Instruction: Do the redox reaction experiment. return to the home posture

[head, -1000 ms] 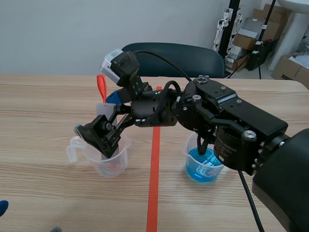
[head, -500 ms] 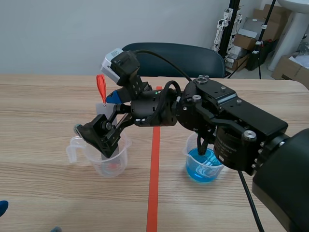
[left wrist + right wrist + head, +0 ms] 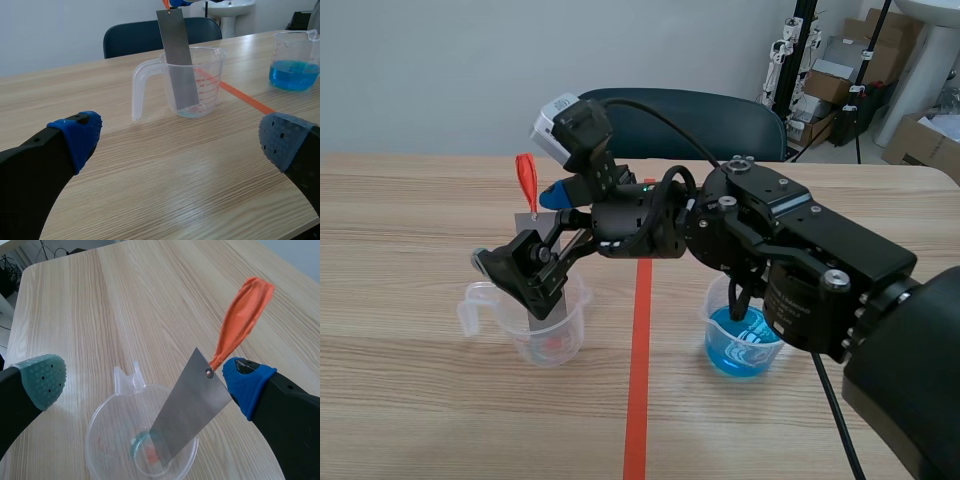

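The right arm [image 3: 790,260] is lifting a little above the bench [image 3: 400,220], its pincer [image 3: 145,380] spread wide and drawing up from the clear measuring jug [image 3: 560,340]. The metal strip [image 3: 187,405] is standing tilted inside that jug, its orange tag [image 3: 242,315] just beside the blue pad. The left pincer [image 3: 180,145] is gaping too, holding nothing. I'd say the release is done and the retreat home is starting.

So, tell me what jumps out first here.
The grey metal strip with an orange-red ribbon at its top stands tilted in the clear plastic measuring jug, left of the tape line. The right gripper is open around its top; a clear beaker of blue liquid sits right of the line.
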`<action>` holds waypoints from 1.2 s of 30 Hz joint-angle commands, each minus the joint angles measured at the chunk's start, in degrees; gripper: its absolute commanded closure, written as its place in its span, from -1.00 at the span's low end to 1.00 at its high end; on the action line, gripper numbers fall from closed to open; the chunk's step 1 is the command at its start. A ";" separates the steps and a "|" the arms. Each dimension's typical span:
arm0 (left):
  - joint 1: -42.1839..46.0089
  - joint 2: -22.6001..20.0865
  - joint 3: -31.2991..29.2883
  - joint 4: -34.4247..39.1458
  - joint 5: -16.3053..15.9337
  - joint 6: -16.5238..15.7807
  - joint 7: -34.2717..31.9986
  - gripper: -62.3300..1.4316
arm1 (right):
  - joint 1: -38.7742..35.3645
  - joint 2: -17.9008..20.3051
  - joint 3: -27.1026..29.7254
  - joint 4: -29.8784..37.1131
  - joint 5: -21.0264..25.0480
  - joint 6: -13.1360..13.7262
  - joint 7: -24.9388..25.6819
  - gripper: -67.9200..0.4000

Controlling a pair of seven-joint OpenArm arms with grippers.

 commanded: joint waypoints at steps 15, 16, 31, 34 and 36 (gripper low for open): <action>1.03 -1.90 -0.09 0.52 -0.11 -0.13 -0.87 -1.00 | 0.68 2.49 2.40 6.08 -1.75 -2.25 1.90 -1.00; 1.38 -2.54 -0.09 0.52 -0.11 -0.11 -0.87 -1.00 | 0.55 3.04 2.40 7.10 -1.75 -2.95 1.86 -1.00; 4.61 -24.72 -0.04 1.29 -8.24 -0.11 -0.83 -1.00 | -5.84 9.88 3.89 19.17 -2.01 -14.03 2.51 -1.00; 4.61 -30.03 -0.04 3.15 -16.28 -0.15 1.11 -1.00 | -8.37 10.58 6.49 23.04 -3.06 -14.64 2.49 -1.00; 4.59 -33.64 -0.04 5.90 -21.38 -0.22 3.93 -1.00 | -10.12 11.21 8.07 25.66 -4.02 -14.67 2.51 -1.00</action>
